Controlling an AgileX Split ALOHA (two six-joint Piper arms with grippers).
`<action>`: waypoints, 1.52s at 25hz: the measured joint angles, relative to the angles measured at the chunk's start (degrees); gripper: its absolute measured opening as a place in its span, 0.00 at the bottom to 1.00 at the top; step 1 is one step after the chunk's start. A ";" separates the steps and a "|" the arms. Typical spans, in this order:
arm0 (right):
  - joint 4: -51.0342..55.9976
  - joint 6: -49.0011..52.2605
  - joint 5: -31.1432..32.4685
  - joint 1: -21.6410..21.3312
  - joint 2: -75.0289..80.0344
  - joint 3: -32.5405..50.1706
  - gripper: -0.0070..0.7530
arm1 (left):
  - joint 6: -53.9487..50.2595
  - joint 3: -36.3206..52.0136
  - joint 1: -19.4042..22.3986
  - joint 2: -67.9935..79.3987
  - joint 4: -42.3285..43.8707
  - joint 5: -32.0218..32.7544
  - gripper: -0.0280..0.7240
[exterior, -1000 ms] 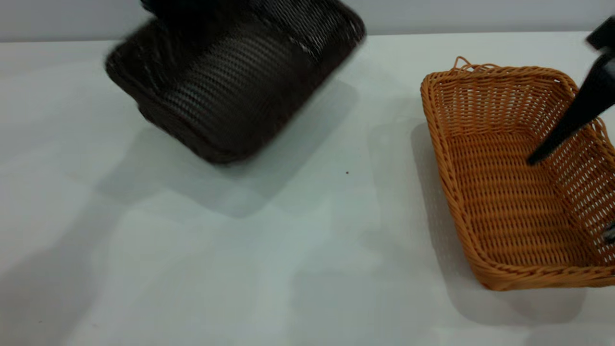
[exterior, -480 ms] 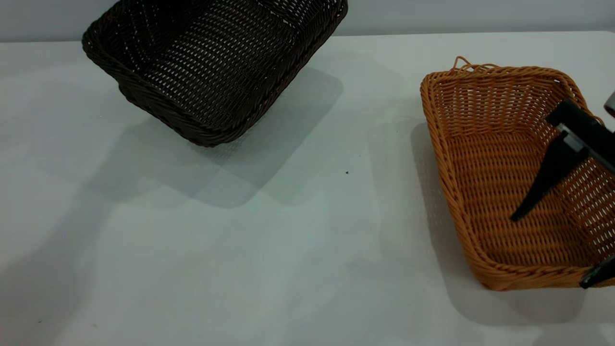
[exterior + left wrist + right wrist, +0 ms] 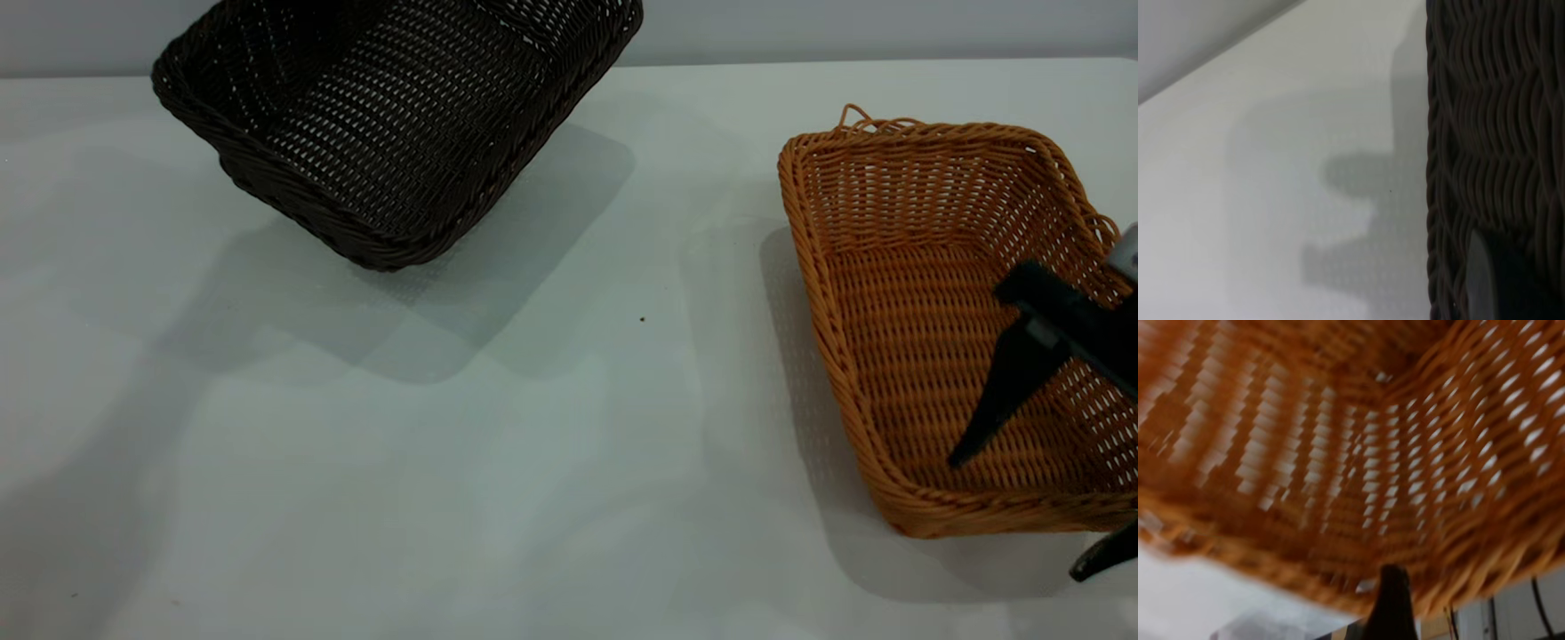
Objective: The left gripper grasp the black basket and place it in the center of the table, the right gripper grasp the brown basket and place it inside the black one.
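Right pincer point(image 3: 1031, 511), spread wide, straddles brown basket point(image 3: 916, 356) rim at 4 o'clock; shallow bite risks slip. Left pincer unseen.

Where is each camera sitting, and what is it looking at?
Exterior view: outside the rig, looking down at the table; black basket, brown basket, right gripper straddling its near corner.
Left wrist view: against the black basket's wall; a dark finger shows.
Right wrist view: inside the brown basket; one finger.
Baskets are shared.

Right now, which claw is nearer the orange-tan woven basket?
Right. The right claw straddles the orange-tan woven basket's near wall; the left claw is out of the exterior view, by the dark basket.
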 joint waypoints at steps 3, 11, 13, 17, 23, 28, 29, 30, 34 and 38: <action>0.00 -0.69 -3.27 0.00 1.38 0.00 0.74 | 0.00 0.00 0.00 0.00 0.00 0.00 0.14; 0.36 -1.06 -11.55 0.00 1.49 0.00 0.67 | 0.54 0.00 0.00 0.00 0.00 0.00 0.14; 0.36 -1.06 -13.93 0.00 1.49 0.00 0.60 | 0.69 0.00 0.00 0.00 0.00 0.00 0.14; 0.56 -1.06 -19.32 0.00 1.49 0.00 0.43 | 1.38 0.00 0.00 0.00 0.00 0.05 0.14; 2.37 -1.48 -26.24 0.00 1.49 0.00 0.16 | 2.58 0.00 0.04 -0.86 0.07 0.86 0.14; 2.50 -6.02 -28.83 0.00 1.49 -0.91 0.09 | 6.92 0.00 0.04 -3.06 0.07 2.57 0.14; 2.15 -7.93 -28.66 -0.13 1.49 -1.56 0.09 | 8.62 0.00 0.04 -3.28 0.07 2.91 0.14; 1.60 -10.03 -28.01 -0.45 1.49 -2.67 0.09 | 10.80 0.00 0.04 -3.39 0.07 3.28 0.14; 0.60 -17.41 -20.03 -2.97 1.23 -9.22 0.09 | 21.21 0.00 0.07 -3.51 -1.50 6.95 0.14; -0.81 -21.55 -9.30 -7.39 0.26 -17.07 0.09 | 39.15 0.00 0.11 -3.51 -9.27 13.16 0.14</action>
